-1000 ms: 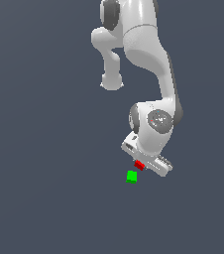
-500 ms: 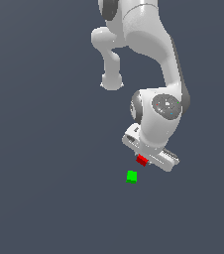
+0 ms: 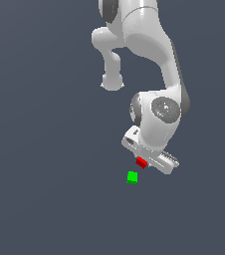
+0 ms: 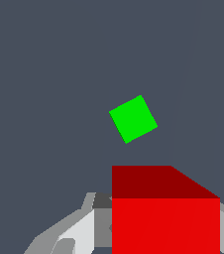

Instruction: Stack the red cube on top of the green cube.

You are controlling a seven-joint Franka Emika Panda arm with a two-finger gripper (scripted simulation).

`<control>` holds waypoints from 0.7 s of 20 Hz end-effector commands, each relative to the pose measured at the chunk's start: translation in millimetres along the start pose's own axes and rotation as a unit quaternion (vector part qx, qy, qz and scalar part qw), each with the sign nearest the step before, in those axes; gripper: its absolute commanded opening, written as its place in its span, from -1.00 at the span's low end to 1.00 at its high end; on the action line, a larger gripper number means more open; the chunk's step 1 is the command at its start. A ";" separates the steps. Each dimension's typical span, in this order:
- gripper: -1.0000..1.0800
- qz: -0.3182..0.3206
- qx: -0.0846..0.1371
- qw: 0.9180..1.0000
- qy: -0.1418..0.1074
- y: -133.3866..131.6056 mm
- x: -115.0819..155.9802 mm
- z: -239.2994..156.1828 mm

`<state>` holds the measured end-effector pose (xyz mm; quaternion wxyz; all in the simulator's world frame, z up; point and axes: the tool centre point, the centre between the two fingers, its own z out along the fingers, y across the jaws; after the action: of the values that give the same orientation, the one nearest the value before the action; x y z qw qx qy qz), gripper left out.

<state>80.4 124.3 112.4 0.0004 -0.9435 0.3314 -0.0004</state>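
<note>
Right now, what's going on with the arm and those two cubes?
The white arm is holding the red cube in its pincer, lifted off the floor. The green cube sits alone on the grey surface, just below and toward the exterior view's left of the red one. In the wrist view the red cube fills the foreground with the green cube beyond it and apart from it. The stack is not yet made.

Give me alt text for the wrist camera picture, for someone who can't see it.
A bright red cube fills the near foreground, held between the grey-white fingers of the gripper, whose parts show on either side of it. Beyond it a smaller-looking green cube, turned at an angle, lies alone on a plain dark grey surface, apart from the red cube.
</note>
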 end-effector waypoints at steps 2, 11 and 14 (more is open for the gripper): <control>-1.00 0.000 0.000 1.000 0.000 1.4 10.2 9.6; -1.00 0.000 0.000 1.000 0.000 3.8 44.4 42.6; -1.00 0.000 0.000 1.000 0.000 3.9 50.6 48.3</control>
<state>114.3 91.2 66.3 -0.0003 -0.9433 0.3320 0.0006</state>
